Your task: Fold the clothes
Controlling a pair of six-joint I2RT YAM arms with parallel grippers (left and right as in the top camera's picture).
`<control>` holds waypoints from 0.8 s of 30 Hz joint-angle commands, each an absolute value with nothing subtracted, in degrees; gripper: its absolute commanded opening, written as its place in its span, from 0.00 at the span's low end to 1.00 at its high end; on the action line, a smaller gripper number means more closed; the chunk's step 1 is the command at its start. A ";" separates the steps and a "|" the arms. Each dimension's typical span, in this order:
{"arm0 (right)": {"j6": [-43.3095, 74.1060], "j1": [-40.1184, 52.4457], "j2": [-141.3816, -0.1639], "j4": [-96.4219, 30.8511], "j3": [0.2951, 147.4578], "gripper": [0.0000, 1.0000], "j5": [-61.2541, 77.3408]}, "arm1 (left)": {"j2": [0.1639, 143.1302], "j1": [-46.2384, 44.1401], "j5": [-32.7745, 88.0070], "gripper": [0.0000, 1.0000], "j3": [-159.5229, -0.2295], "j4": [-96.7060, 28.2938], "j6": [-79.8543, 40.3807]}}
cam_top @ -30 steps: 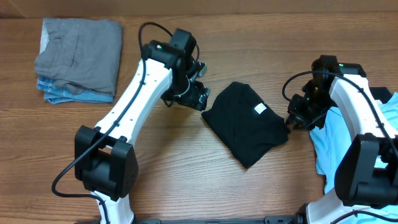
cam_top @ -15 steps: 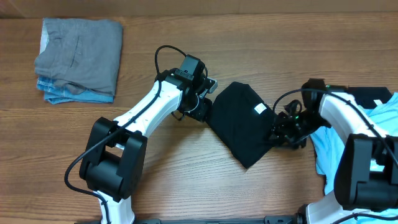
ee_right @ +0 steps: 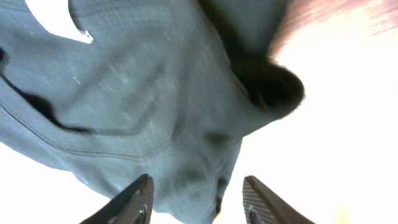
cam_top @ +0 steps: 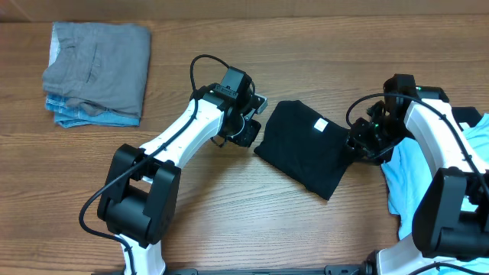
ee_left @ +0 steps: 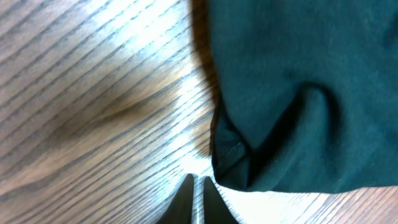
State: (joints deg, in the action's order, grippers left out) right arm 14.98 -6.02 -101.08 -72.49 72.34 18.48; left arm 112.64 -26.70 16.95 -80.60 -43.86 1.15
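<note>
The black shirt looks folded. The left tool is pressed together at its edge and the right tool is spread. The next move probably needs a firm pinch.

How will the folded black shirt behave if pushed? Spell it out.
Probably floppy: the black shirt puckers softly at its edge in the left wrist view. Likely to bunch rather than slide whole, its layers lying loose on the wooden table. Apparently light, being thin fabric.
</note>
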 commanded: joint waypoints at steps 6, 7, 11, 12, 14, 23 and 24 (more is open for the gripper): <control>14.79 -5.80 -100.18 -73.73 67.33 0.36 21.63 | 112.95 -27.66 25.12 0.53 -80.20 -39.29 1.78; 14.79 -5.80 -100.18 -72.60 65.78 0.33 23.68 | 113.08 -27.88 25.15 0.55 -80.09 -38.83 1.76; 14.83 -5.80 -100.18 -67.51 60.73 0.30 29.54 | 113.82 -29.34 25.15 0.56 -78.76 -37.10 1.76; 14.85 -5.80 -100.18 -66.15 60.01 0.22 30.59 | 114.61 -29.85 25.26 0.47 -78.74 -37.12 1.76; 14.81 -5.80 -100.18 -65.52 60.10 0.10 29.89 | 115.15 -30.28 25.28 0.32 -78.74 -37.04 1.76; 15.31 -6.15 -100.18 -69.28 65.93 0.04 8.38 | 115.39 -24.40 25.54 0.04 -78.81 -37.85 -0.93; 15.31 -6.15 -100.18 -69.30 65.98 0.04 7.73 | 115.39 -23.94 25.61 0.04 -78.81 -37.95 -0.95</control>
State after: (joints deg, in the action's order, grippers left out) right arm 15.03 -5.96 -101.06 -69.01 64.29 15.70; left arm 114.56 -27.99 25.61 -79.20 -37.52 0.99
